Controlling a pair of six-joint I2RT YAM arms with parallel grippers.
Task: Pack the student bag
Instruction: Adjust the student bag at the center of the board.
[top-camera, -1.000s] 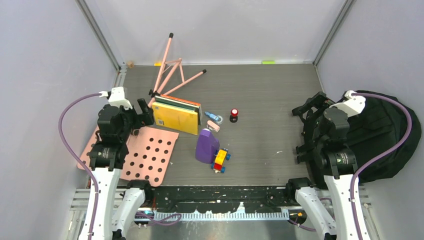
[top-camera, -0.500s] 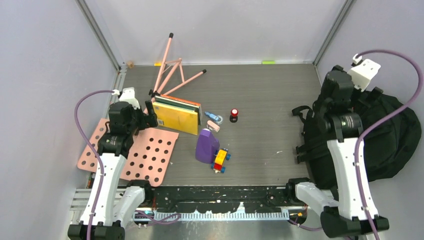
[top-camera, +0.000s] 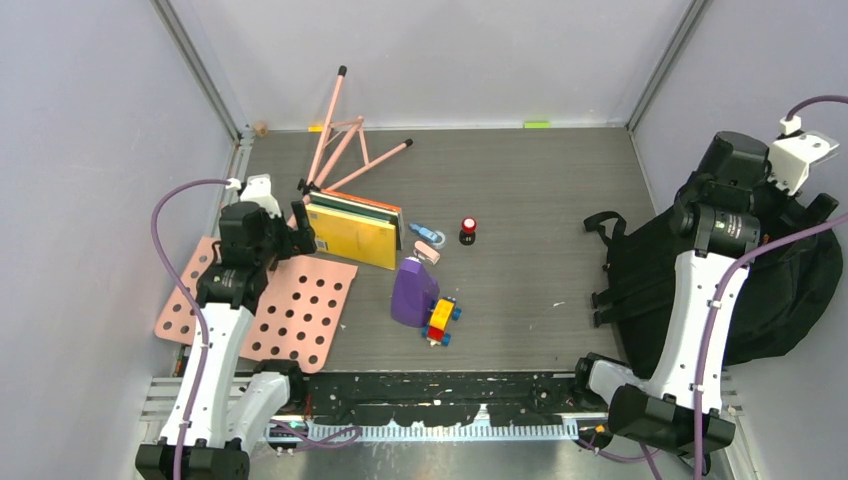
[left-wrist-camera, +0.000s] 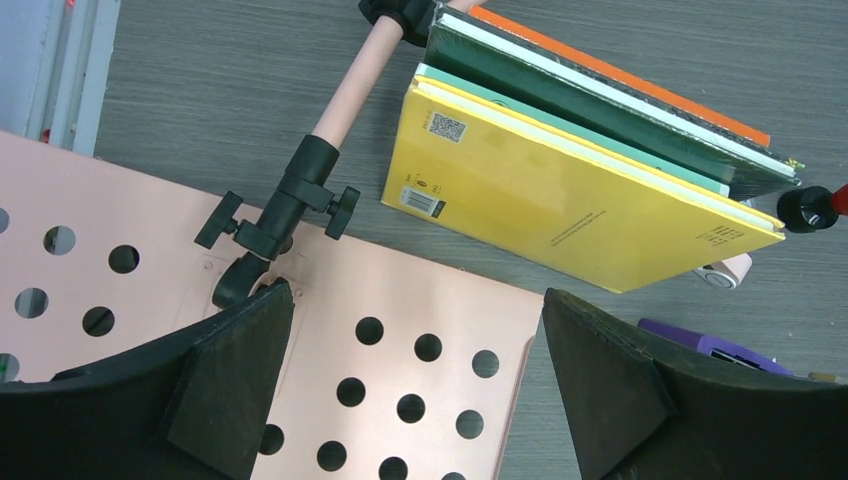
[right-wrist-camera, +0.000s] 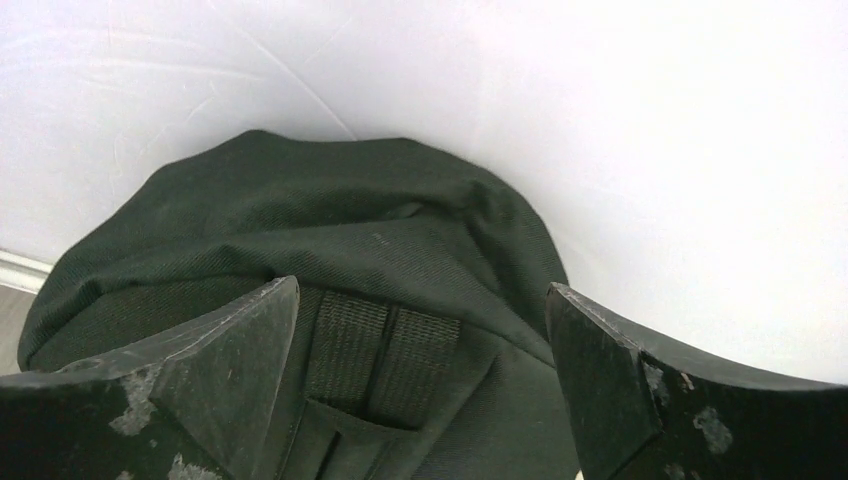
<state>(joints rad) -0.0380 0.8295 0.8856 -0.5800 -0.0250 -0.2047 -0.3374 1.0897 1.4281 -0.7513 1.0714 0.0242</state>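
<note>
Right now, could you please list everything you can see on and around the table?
student bag: one, black, right side, against the wall
books: one upright row, yellow in front, green and orange behind, left of centre
perforated board: one, pink, near left
stand: one, pink tubes with black fittings, far left
bottle-like container: one, purple, centre
toy car: one, yellow, red and blue, beside the container
red-capped item: one, red on black, centre
small pieces: two, blue and pink, right of the books
left gripper: one, black, open above the board
right gripper: one, black, open above the bag
</note>
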